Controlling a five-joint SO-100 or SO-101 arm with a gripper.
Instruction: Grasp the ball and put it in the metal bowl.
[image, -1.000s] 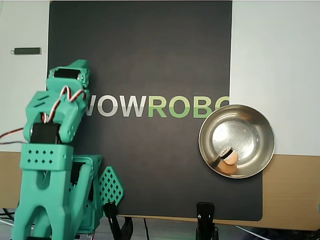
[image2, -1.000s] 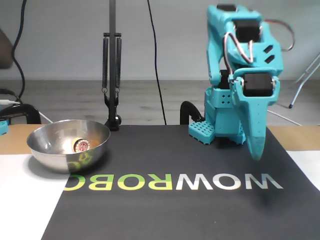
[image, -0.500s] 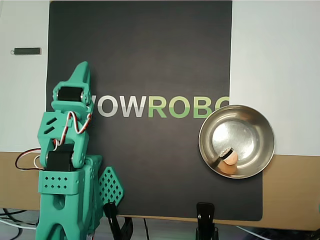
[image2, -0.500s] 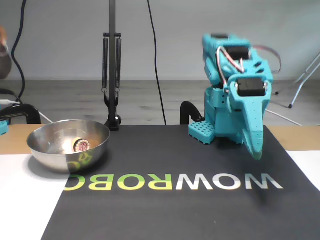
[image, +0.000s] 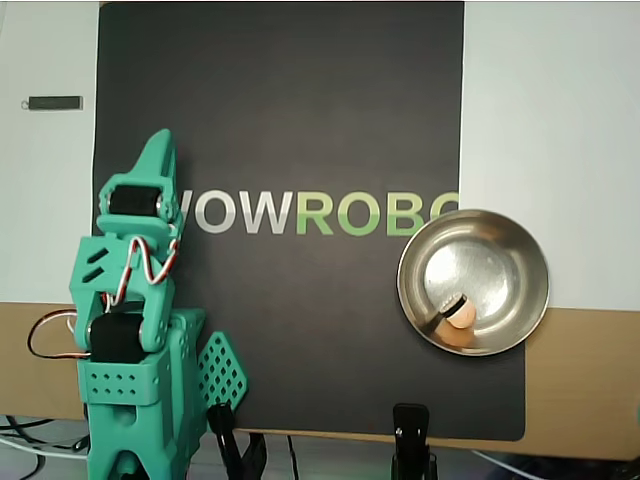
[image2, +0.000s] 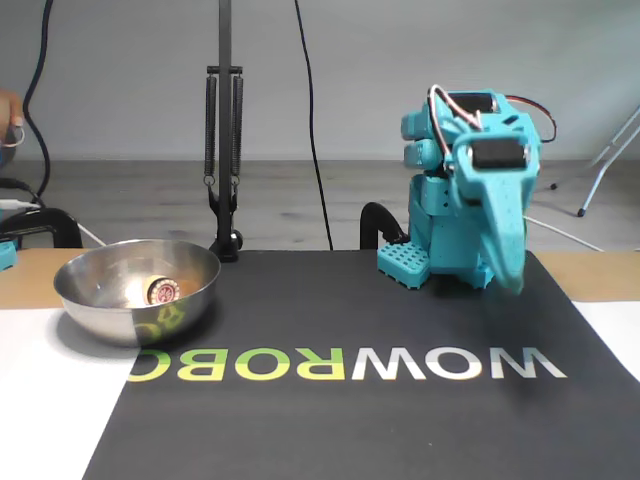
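Note:
The small tan ball (image: 461, 316) lies inside the shiny metal bowl (image: 541, 262), near its front rim in the overhead view. The fixed view shows the ball (image2: 163, 290) low in the bowl (image2: 105, 312) at the left of the mat. My teal gripper (image: 160, 142) is far from it, at the left of the overhead view, folded in over the arm's base. In the fixed view the gripper (image2: 512, 284) points down at the right, its fingers closed to a point with nothing between them.
A black mat (image: 280, 110) with WOWROBO lettering covers the middle of the table. A small dark bar (image: 55, 102) lies on the white surface at far left. A black spring-arm stand (image2: 224, 150) is clamped at the table's edge behind the bowl.
The arm has folded back and down toward its base, drawing the gripper with it. Ball and bowl have not moved.

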